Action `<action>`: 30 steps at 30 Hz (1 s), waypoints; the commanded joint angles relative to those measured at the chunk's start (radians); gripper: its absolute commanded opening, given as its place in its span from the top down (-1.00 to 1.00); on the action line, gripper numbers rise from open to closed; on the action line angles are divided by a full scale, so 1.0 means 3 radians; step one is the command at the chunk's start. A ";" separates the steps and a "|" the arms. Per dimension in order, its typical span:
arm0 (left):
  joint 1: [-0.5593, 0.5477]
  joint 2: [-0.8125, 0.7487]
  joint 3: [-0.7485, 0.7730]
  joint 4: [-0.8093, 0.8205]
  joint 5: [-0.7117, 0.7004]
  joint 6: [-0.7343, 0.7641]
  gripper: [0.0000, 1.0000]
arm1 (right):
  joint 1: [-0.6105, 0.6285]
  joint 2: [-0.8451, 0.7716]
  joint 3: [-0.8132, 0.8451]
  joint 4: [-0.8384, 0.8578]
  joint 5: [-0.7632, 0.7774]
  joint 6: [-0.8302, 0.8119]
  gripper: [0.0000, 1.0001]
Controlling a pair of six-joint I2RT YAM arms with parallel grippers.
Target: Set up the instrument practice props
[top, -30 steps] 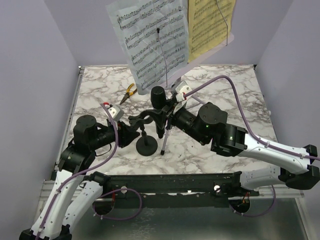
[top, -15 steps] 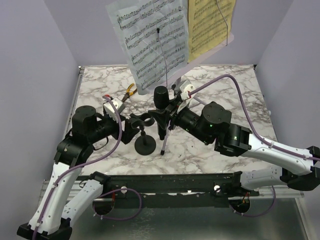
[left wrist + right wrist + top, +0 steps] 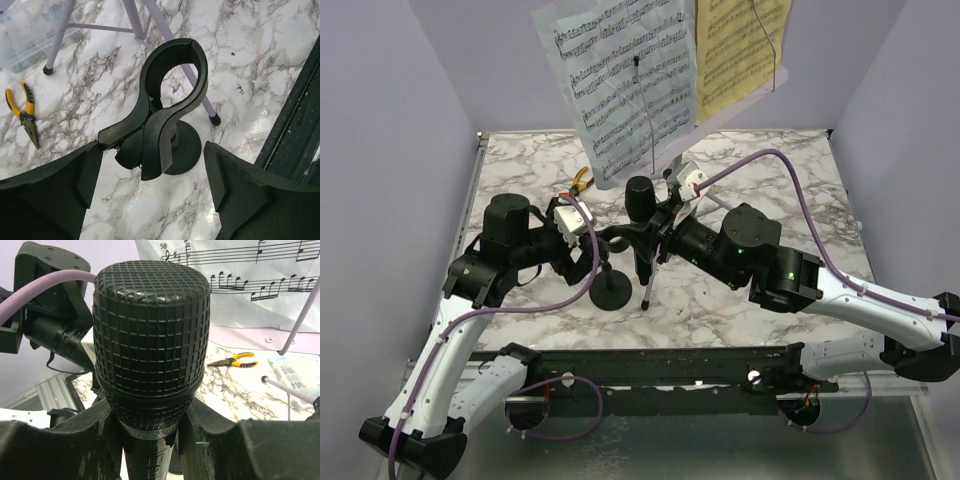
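The black microphone (image 3: 150,325) stands upright over the table, and my right gripper (image 3: 150,440) is shut on its body just below the head (image 3: 640,195). To its left stands the short mic stand (image 3: 610,290) on its round base (image 3: 187,147). Its clip (image 3: 170,85) is empty in the left wrist view. My left gripper (image 3: 150,195) is open, its fingers (image 3: 55,195) either side of the clip's handles without touching them. Behind, the lilac music stand (image 3: 720,112) carries a white page (image 3: 620,80) and a yellow page (image 3: 740,50).
Yellow-handled pliers (image 3: 25,115) lie on the marble behind the left arm, also seen as pliers (image 3: 234,360). A clear plastic box (image 3: 30,30) sits under the music stand's tripod legs (image 3: 137,20). One leg (image 3: 648,285) comes down just right of the mic stand's base.
My left gripper has opened and let go of the clip's handles, and the left wrist has turned. The right gripper still holds the microphone, nearly unmoved.
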 commanded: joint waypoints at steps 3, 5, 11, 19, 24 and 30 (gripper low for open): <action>0.0009 0.0276 0.0159 -0.0089 0.0276 0.0554 -0.75 | -0.0015 -0.0041 0.0018 -0.0071 -0.0126 0.0048 0.99; 0.0009 0.0381 0.0167 -0.0087 0.0321 0.0584 -0.75 | -0.0015 -0.0053 0.0017 -0.0082 -0.0128 0.0057 0.99; 0.0014 0.0481 0.0172 -0.0049 0.0344 0.0661 -0.75 | -0.0020 -0.0065 0.0011 -0.0053 -0.0114 0.0051 0.99; 0.0018 0.0423 -0.0031 0.0161 0.0448 0.0578 -0.75 | -0.0046 0.0077 0.0034 0.0355 -0.0096 -0.0171 0.99; 0.0019 0.0383 -0.0084 0.0207 0.0461 0.0518 -0.67 | -0.0063 0.0216 0.0096 0.0790 -0.0057 -0.0536 0.99; 0.0019 0.0251 -0.0256 0.0311 0.0502 0.0415 -0.43 | -0.0084 0.0356 0.0039 0.1367 0.0086 -0.0892 1.00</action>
